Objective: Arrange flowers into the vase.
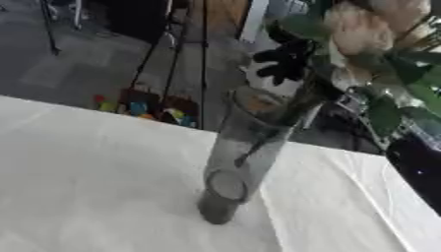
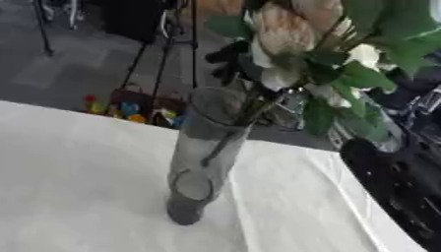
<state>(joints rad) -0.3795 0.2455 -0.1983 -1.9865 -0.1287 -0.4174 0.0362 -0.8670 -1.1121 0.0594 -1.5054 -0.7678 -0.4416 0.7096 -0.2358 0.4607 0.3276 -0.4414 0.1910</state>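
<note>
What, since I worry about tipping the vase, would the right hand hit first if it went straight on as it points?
Probably the vase, at its rim: the right hand, holding the flowers, points left, roughly level, just above it, stems already inside. Depth is unclear.

The vase (image 2: 203, 157) looks like clear, smooth, smoky glass; the tablecloth (image 1: 95, 187) is matt white cloth.

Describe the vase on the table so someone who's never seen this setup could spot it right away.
Start at the white-covered table filling the lower part of the view. Near its middle stands the vase, a tall, narrow cylinder of smoky grey glass. It is the only object standing on the cloth, and stems reach down into its mouth from a bunch of pale flowers with green leaves above it.
</note>
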